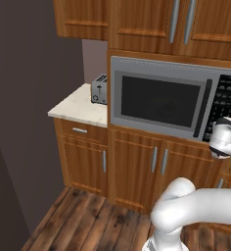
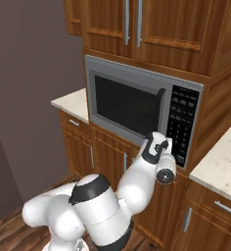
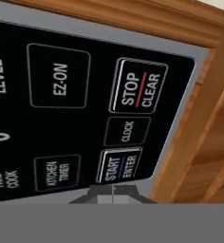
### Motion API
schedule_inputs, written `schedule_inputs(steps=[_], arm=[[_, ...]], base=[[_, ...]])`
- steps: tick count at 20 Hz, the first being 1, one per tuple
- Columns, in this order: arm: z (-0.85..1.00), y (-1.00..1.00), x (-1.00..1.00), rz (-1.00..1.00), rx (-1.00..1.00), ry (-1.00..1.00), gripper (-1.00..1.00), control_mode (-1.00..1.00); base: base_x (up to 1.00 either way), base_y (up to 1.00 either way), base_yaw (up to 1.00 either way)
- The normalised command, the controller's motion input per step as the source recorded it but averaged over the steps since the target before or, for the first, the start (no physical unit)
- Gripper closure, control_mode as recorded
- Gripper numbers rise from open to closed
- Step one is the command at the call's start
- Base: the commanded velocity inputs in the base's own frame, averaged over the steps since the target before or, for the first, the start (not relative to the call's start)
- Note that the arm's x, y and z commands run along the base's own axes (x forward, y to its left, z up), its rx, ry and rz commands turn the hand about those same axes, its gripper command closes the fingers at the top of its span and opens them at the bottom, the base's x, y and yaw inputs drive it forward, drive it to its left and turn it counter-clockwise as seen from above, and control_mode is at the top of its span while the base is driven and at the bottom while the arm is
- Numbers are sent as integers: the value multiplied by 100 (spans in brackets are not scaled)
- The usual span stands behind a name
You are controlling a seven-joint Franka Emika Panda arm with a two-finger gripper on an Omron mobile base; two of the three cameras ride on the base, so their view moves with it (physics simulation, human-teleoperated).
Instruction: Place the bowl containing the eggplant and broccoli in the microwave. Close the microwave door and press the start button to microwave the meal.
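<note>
The microwave point(image 1: 118, 66) point(image 2: 90, 66) is built in under the upper cabinets. The microwave door point(image 1: 159, 99) point(image 2: 126, 105) is closed, its black bar handle point(image 1: 203, 109) point(image 2: 161, 116) upright beside the black keypad point(image 1: 228, 98) point(image 2: 182, 122). My gripper point(image 2: 162, 143) point(image 3: 113, 193) is shut with nothing in it. It sits right at the keypad's lower part, its tips just below the START/ENTER button point(image 3: 119, 166). STOP/CLEAR point(image 3: 138, 88) lies above that button. The bowl, eggplant and broccoli are hidden; the dark door glass shows nothing clear inside.
A small silver toaster point(image 1: 99, 89) stands on the pale counter point(image 1: 78, 107) left of the microwave. Another counter point(image 2: 220, 164) lies to the right. Wooden cabinets sit above and below, and a wooden side panel point(image 3: 204, 142) borders the keypad closely.
</note>
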Motion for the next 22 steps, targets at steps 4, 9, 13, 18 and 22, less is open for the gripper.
schedule_inputs(steps=[4,9,13,18,22], arm=[[0,0,46,-7,0,0,100,-100],[-3,0,45,-7,0,0,100,-100],[-10,-5,34,-8,0,1,100,-100],[-6,-13,14,-9,0,12,100,-100],[-6,-33,1,-9,0,18,100,-100]], base=[[0,0,0],[0,0,0],[0,0,0],[0,0,0],[0,0,0]])
